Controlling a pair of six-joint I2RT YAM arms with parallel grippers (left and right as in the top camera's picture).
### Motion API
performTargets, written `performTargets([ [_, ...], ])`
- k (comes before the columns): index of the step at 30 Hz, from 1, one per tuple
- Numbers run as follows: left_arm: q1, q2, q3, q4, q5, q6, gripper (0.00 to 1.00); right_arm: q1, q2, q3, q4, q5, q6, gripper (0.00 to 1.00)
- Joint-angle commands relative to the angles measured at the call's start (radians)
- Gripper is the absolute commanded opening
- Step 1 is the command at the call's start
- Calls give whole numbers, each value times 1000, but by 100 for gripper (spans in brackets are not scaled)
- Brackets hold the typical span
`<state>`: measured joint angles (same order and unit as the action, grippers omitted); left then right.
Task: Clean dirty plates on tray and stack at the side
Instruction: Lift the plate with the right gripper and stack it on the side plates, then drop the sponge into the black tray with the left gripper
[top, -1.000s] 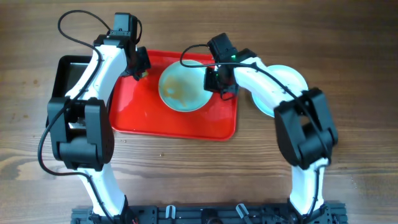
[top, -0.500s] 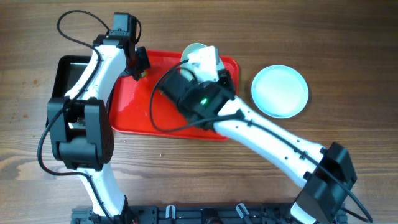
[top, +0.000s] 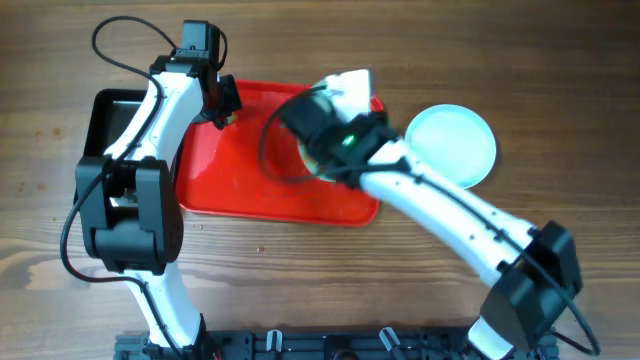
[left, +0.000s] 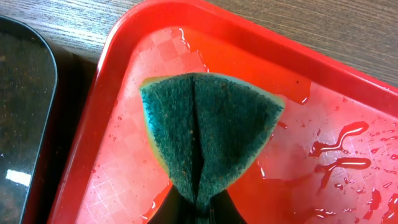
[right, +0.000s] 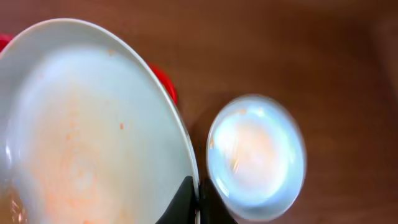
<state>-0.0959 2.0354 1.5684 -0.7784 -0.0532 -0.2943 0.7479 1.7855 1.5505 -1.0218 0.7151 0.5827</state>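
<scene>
Our right arm has swung to the right since half a second ago, carrying a smeared plate from the tray's middle toward its right end.

We see the right end effector (right: 194, 204) clenched on the rim of the dirty plate (right: 81, 137), held up over the right part of the red tray (top: 230, 190), with faint orange smears across its face. A second plate (top: 455, 140) lies flat on the desk (top: 560, 120) just right of the tray, apart from it, and looks clean from overhead. Our left end effector (left: 196, 211) has not shifted: it grips a folded green sponge (left: 208, 130) over the tray's wet far-left corner, where water beads and streaks show. The black tray (left: 25, 93) sits just beside the red one on its left.
</scene>
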Motion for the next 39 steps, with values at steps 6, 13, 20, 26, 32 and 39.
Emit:
performTargets([
  [6,9,10,2,7,12,-6,4,-559,-76,-5,-89,-640,-179,4],
  [13,9,10,2,26,12,-6,4,-839,-75,-172,-31,-666,-190,4],
  [20,61,-71,3,-39,0,32,4,-863,-74,-323,113,-638,-161,18],
  [26,216,-192,3,-103,-42,33,4,-863,-75,-317,143,-751,-206,99],
  [32,315,-134,2,-106,-42,32,4,-777,-76,-209,148,-878,-303,99],
  [39,341,-4,2,-121,-157,-60,14,-657,-76,-196,168,-877,-303,100],
])
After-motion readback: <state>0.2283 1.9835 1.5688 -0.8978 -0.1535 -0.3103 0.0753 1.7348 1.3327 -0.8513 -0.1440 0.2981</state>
